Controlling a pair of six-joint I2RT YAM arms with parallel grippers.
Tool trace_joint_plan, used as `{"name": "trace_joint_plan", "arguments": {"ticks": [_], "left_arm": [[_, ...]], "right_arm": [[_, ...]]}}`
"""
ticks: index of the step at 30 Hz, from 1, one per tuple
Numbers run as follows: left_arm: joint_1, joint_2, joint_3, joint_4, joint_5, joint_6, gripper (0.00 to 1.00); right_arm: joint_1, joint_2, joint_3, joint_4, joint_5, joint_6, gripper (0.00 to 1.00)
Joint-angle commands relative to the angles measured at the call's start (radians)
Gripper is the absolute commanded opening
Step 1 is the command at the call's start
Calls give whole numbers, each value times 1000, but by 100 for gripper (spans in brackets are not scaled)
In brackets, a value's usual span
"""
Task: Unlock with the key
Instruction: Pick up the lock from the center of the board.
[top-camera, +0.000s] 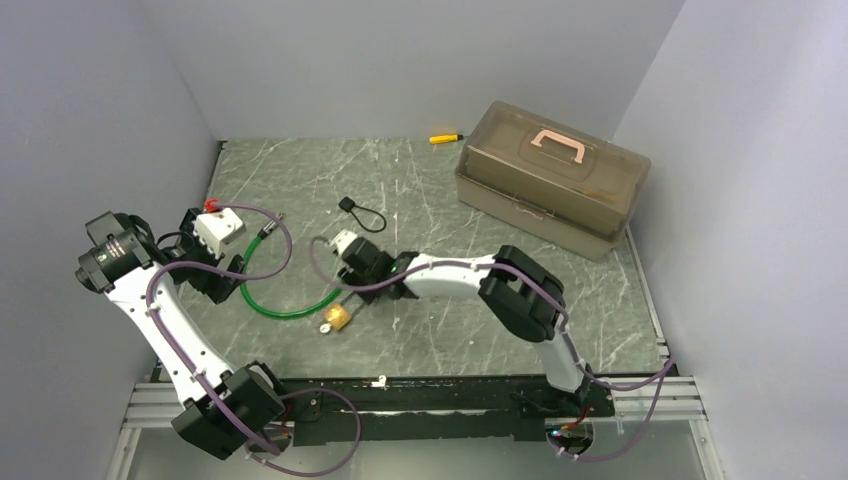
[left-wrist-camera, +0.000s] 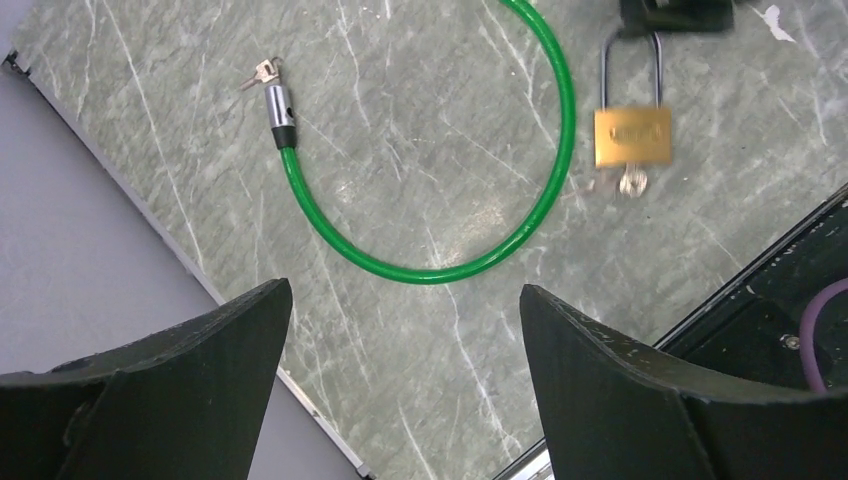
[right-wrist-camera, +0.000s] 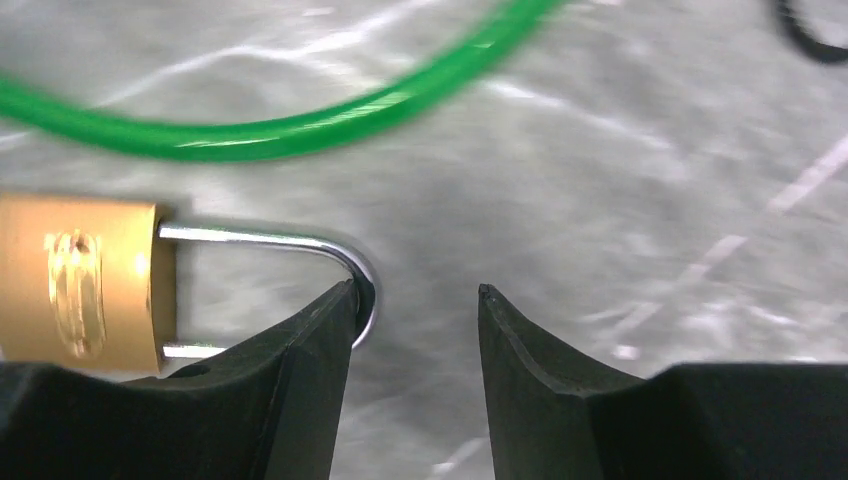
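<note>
Robot lab cell — plain pale walls (top-camera: 100, 80), marbled tabletop (top-camera: 450, 335), left arm (top-camera: 172, 335), right arm (top-camera: 450, 275) bolted at edge

key (left-wrist-camera: 630, 182) at padlock (left-wrist-camera: 632, 137) base, cable (left-wrist-camera: 440, 270) just beside

The left arm (top-camera: 160, 320) and the right arm (top-camera: 450, 272) share one build: white tubular links between chunky black joint housings, with a purple cable (left-wrist-camera: 812, 335) trailing along each (it loops slackly near the bases). The left claw (left-wrist-camera: 403, 300) and the right claw (right-wrist-camera: 414, 295) have matte black, wedge-shaped fingers (right-wrist-camera: 300, 390) with faintly scuffed, paler edges.
</note>
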Motion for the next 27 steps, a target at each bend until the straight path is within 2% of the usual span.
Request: {"name": "trace_joint_plan", "arguments": {"ticks": [1,5,7,9,16,19,23,27], "left_arm": [[7,-5,11,-60,65,32,90],[7,-16,4,-80,70,48,92],[6,-19,1,-87,78,49,98],[7,-17,5,-92,81,30,99],[9,17,31,-90,88,-34,100],[12,36,41,-91,78,-55,100],[31,36,38,-92,59,-25,99],[34,17,4,-85,74,14,99]], "right_arm": [[-91,-50,-6,-44,80,-77,49],[-121,-69,-3,-65,127,-95,50],[-136,-76,-6,-62,146,-110,52],[-147,-79,13,-81,155,-120,55],[-91,-114,100,-130,180,15,62],[-51,-123,96,-167,191,132,63],[-45,-150,24,-171,127,340,64],[-68,-237,-100,-86,56,506,65]]}}
